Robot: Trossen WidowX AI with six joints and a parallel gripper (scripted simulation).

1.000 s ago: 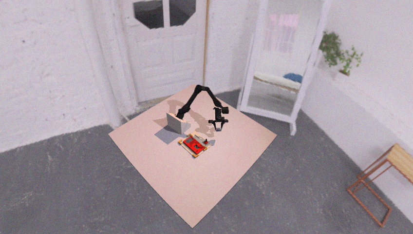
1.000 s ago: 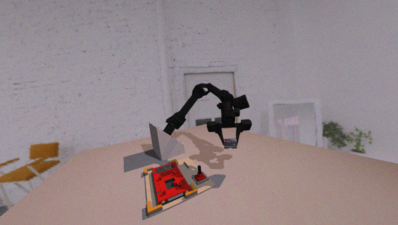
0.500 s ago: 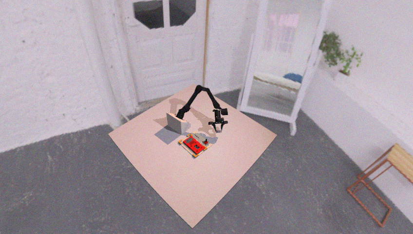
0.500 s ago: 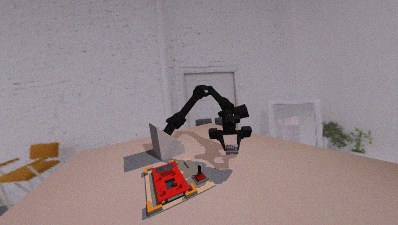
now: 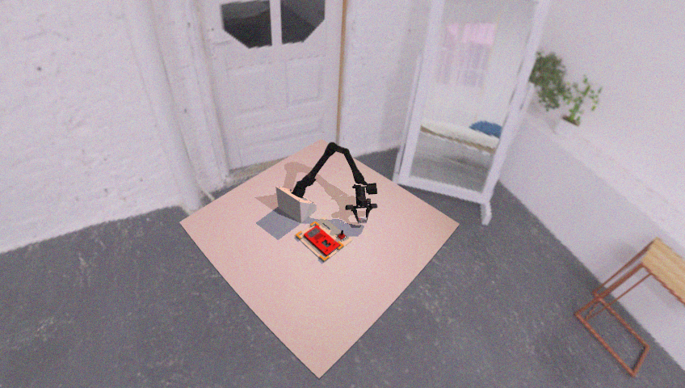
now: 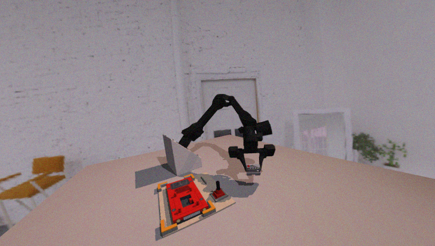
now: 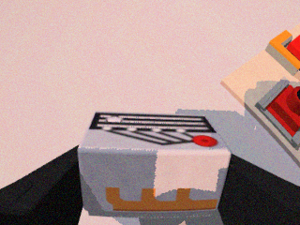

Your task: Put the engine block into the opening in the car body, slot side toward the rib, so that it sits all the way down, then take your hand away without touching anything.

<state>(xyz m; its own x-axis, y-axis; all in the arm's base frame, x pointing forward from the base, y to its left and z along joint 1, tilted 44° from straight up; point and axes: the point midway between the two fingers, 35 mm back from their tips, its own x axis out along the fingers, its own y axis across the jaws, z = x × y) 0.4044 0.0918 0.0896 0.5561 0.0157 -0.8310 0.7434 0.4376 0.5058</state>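
My gripper (image 5: 360, 221) (image 6: 253, 171) (image 7: 150, 157) is shut on the engine block, a light grey block (image 6: 253, 168) (image 7: 117, 169) with a black striped top, a red dot and an orange comb-shaped mark on one side. It is held in the air, right of the board in the top and exterior views. The red car body (image 5: 317, 237) (image 6: 197, 190) lies between orange corner pieces; one end shows at the right edge of the wrist view. Its dark opening (image 5: 326, 243) (image 6: 185, 201) shows a small red piece inside. The block's slot and the rib cannot be made out for certain.
A pale board (image 6: 226, 203) (image 7: 248, 75) carries the car body. A red piece with a black upright knob (image 5: 342, 235) (image 6: 218, 193) stands in a grey holder on the board's side nearer my gripper. A grey-white wedge-shaped panel (image 5: 289, 204) (image 6: 183, 158) stands beside the arm's base.
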